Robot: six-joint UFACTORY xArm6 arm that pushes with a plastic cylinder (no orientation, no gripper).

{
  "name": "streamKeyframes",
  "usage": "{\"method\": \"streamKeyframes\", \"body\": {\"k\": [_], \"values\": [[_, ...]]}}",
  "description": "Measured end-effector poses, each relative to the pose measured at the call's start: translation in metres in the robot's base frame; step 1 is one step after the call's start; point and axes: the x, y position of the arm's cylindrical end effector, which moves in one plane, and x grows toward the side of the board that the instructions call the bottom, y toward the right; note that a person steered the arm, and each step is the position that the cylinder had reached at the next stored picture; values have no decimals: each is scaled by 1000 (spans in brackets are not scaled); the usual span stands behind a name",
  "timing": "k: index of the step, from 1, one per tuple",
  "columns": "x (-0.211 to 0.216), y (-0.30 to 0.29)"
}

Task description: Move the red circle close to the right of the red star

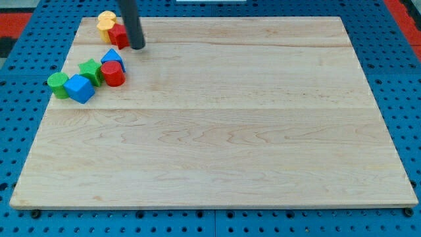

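Observation:
The red circle [113, 74] is a short red cylinder at the board's upper left. It touches a blue block [112, 58] above it and a green star [91, 70] to its left. The red star [119, 35] lies near the top left edge, partly hidden by my rod, with yellow blocks [106, 24] touching its upper left. My tip [137, 47] rests just right of the red star and up and to the right of the red circle, a short gap from it.
A blue cube [80, 89] and a green cylinder [58, 85] sit at the left end of the lower cluster. The wooden board [223, 131] lies on a blue pegboard surface.

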Motion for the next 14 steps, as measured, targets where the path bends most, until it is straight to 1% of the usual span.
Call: {"method": "streamKeyframes", "body": {"k": [1,2,3,4,5,7,8,9,10,11,13,14], "values": [[38,59],[105,58],[125,-27],[121,-71],[102,-85],[96,4],[79,-3],[59,5],[53,39],[43,57],[-15,56],[-18,21]]}}
